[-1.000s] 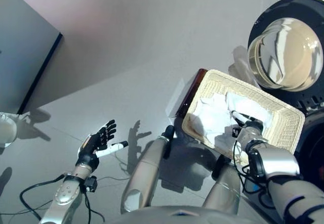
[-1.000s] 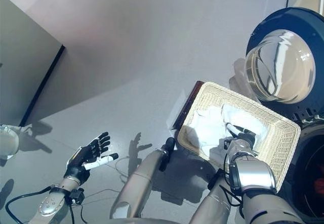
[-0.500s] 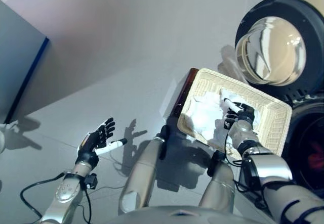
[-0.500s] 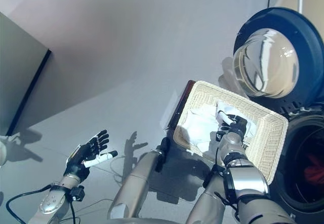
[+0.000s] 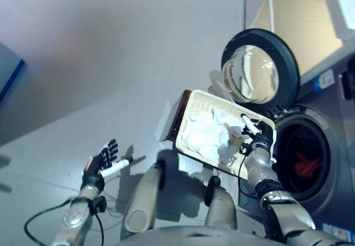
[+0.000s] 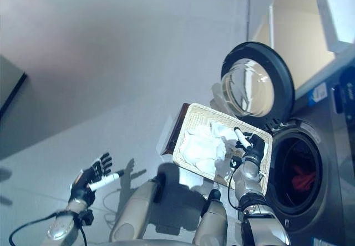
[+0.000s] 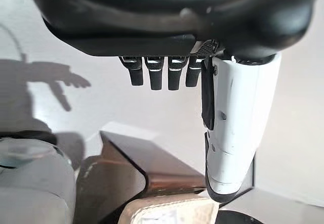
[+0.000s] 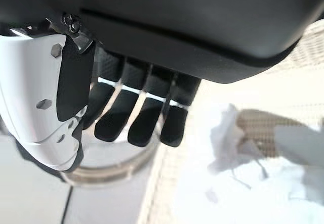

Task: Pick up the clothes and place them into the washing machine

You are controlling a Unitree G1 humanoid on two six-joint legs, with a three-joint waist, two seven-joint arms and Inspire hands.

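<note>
The white clothes (image 5: pixel 208 136) sat heaped in the wicker basket (image 5: pixel 191 99) by the washing machine (image 5: pixel 302 160), and the right hand (image 5: pixel 256 140) hovered loose-fingered, holding nothing, so a shallow grab could've snagged just a corner and dropped it on the floor.

Both eye views look down from the robot's head. Both show the basket (image 5: pixel 188 104), near the middle, and the washing machine (image 6: pixel 302 171) at about 3 o'clock. The left wrist view looks along the left hand (image 7: pixel 167 75) from very close. The right wrist view looks along the right hand (image 8: pixel 136 118), right above the basket's white clothes (image 8: pixel 243 193).
</note>
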